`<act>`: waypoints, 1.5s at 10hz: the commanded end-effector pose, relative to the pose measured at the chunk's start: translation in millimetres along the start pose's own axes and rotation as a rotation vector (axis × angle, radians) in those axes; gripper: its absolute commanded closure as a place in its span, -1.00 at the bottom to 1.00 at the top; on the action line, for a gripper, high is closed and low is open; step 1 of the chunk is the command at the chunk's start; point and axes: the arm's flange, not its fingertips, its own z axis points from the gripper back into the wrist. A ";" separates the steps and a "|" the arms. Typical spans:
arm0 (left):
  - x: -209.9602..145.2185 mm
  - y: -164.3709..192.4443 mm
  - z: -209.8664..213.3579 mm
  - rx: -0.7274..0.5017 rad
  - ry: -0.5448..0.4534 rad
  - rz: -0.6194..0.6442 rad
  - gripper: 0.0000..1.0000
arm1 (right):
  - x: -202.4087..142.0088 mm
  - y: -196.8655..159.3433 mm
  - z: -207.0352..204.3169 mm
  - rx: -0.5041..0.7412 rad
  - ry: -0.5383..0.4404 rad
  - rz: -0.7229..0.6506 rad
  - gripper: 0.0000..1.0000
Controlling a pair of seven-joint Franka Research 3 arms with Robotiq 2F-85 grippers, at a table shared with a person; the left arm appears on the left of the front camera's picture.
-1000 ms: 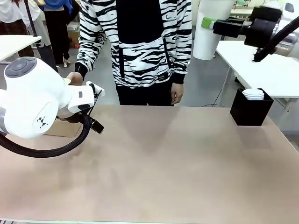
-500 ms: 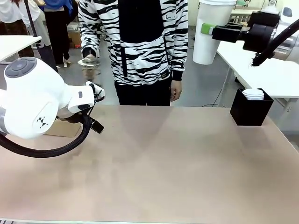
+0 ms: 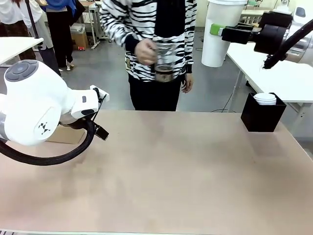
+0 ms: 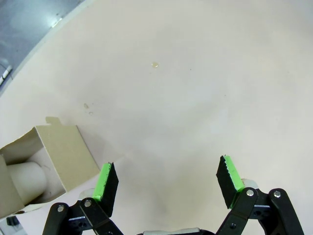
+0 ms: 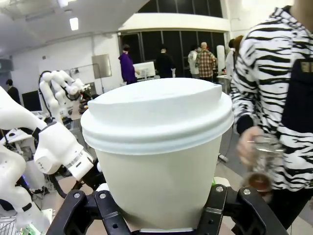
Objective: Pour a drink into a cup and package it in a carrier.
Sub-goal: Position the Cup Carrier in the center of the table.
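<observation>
Brings jug (image 3: 164,58) of drink (image 3: 164,76) from left to chest centre, in person's hand (image 3: 145,51). Clamps lidded cup (image 5: 159,147) in right gripper (image 5: 157,215); leaves left gripper (image 4: 167,178) wide, empty. Seems to need packing into carrier (image 4: 63,147) yet.

I count one lidded white paper cup (image 5: 156,147), high above the table's (image 3: 171,176) far right side. One glass jug (image 3: 164,61) sits above the table's far edge, with one pool of dark drink (image 3: 164,74) in its base. One brown cardboard carrier (image 4: 54,152) stands on the table's left side, with one pale cylinder (image 4: 24,181) inside it. One black box (image 3: 262,117) is at the table's far right, holding one stack of white lids (image 3: 265,99); how many lids, I cannot tell. Two grippers: one left gripper (image 4: 167,164), one right gripper (image 5: 161,191). One person (image 3: 156,19) stands at the table's far side.
</observation>
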 end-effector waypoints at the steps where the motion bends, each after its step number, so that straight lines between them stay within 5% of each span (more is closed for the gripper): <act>1: 0.0 0.0 0.0 0.000 0.000 0.000 -1.00 | 4.8 -1.0 -2.7 0.005 -0.016 0.014 -0.20; 5: 51.6 -8.9 115.9 -0.070 0.055 -0.032 -1.00 | 4.8 -1.0 -2.7 0.005 -0.016 0.014 -0.20; 8: 100.5 66.0 175.2 0.008 0.131 0.169 -1.00 | 4.8 -1.0 -2.7 0.005 -0.016 0.014 -0.20; 12: 107.0 187.5 148.2 0.100 0.272 0.493 -1.00 | 4.8 -1.0 -2.7 0.005 -0.016 0.014 -0.20; 15: 93.0 216.3 111.6 0.108 0.313 0.589 -1.00 | 4.8 -1.0 -2.7 0.005 -0.016 0.014 -0.20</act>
